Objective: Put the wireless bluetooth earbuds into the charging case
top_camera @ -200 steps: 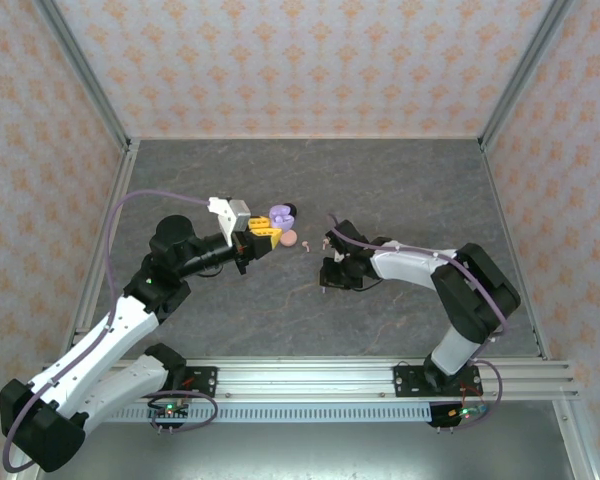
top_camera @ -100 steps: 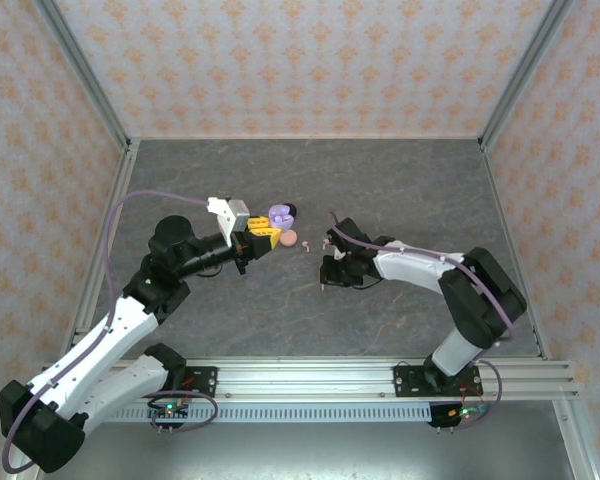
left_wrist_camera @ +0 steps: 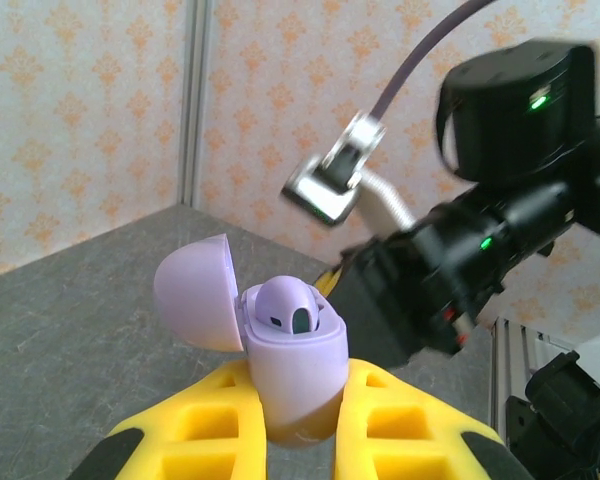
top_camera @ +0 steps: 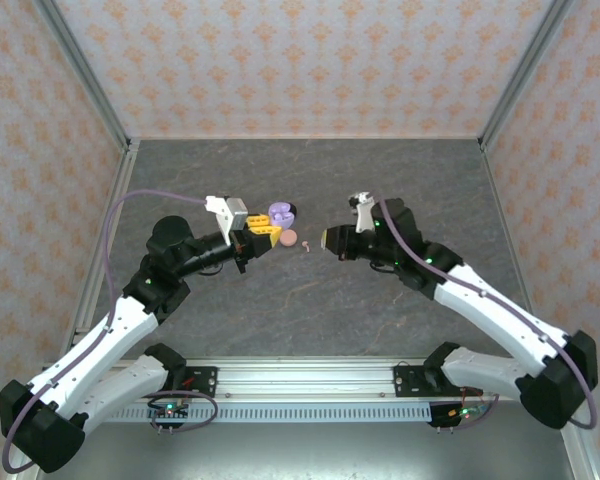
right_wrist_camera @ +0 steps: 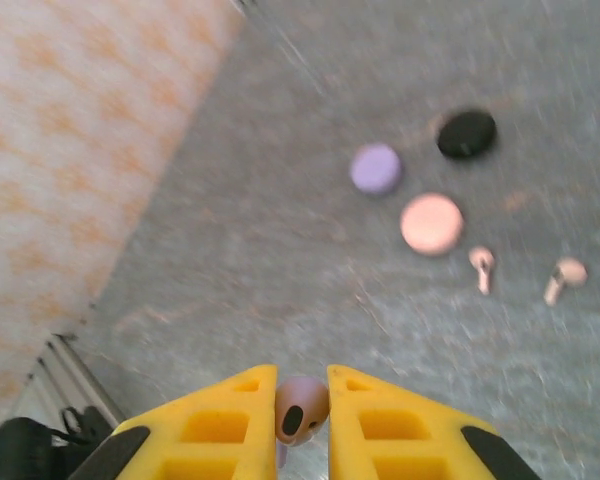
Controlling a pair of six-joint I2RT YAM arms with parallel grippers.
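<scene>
My left gripper is shut on the open lavender charging case, held upright above the table with its lid swung back. One lavender earbud sits in the case. From above, the left gripper holds this case left of centre. My right gripper is shut on a pale mauve earbud. In the top view the right gripper points left toward the case, a short gap away. Two pink earbuds lie on the table.
A pink round case, a black one and a lavender disc lie on the grey table. From above, the pink case sits between the grippers. Patterned walls and metal rails enclose the table.
The right arm has lifted off the table and swung up, now pointing left toward the held case, its jaws closed on the earbud. The left arm has stayed still.
</scene>
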